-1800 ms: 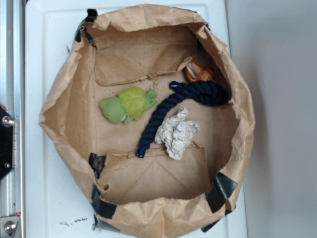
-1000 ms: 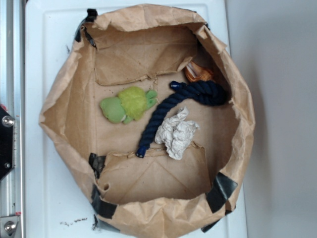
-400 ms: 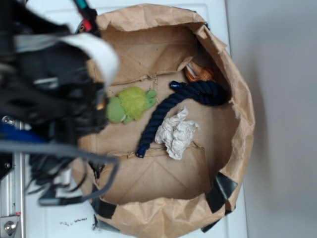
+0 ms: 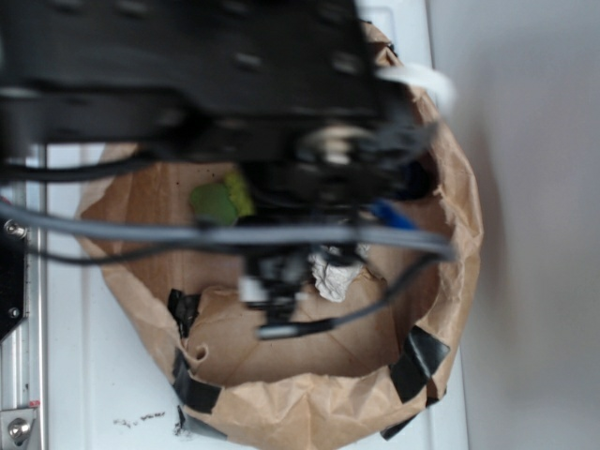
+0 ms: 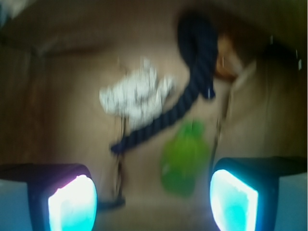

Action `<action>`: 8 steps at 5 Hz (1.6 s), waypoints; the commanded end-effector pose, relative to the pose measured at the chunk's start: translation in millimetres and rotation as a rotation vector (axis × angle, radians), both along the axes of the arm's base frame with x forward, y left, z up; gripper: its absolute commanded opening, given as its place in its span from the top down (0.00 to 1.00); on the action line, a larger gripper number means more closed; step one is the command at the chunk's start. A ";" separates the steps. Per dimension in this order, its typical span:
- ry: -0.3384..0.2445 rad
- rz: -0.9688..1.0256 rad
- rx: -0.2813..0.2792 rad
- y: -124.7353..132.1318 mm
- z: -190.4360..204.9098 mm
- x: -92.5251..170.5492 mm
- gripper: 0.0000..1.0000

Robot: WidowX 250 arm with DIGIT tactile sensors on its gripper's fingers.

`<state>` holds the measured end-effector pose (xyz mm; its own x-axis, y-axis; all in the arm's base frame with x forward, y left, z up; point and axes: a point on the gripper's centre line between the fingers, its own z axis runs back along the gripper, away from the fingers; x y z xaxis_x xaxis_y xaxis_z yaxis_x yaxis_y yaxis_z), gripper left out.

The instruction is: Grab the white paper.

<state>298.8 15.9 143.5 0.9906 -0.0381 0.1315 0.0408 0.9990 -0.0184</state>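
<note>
1. Step in hand: the approach. The gripper (image 5: 153,199) hangs above the brown paper bag (image 4: 450,234) and nothing is grasped yet.
2. Fingers: the two fingers (image 5: 72,202) stand wide apart, released, with nothing between them.
3. Task item: the white paper (image 5: 135,95) lies on the bag floor, ahead of the fingers and slightly toward the left one in the wrist view, clear of both. In the exterior view the arm hides most of it; only an edge shows (image 4: 336,274).
4. Neighbours: the dark rope (image 5: 192,82) runs close beside the wad; the green toy (image 5: 183,156) lies nearer the fingers, toward the right one.
5. Next move, as judged: advance to centre the opening over the wad, descend, then close, keeping the rope outside the pinch.
6. Note: the wrist view is blurred; whether rope and wad touch cannot be told.
</note>
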 end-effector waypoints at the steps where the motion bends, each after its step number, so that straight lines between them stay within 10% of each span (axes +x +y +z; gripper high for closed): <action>1: -0.121 -0.026 -0.039 -6.9 -4.6 32.4 0.00; 7: -0.128 -0.062 0.003 -14.0 -21.4 27.8 0.00; 8: -0.199 -0.104 0.030 -18.5 -44.8 22.8 0.00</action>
<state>314.5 -0.1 76.9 0.9585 -0.1307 0.2532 0.1300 0.9913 0.0196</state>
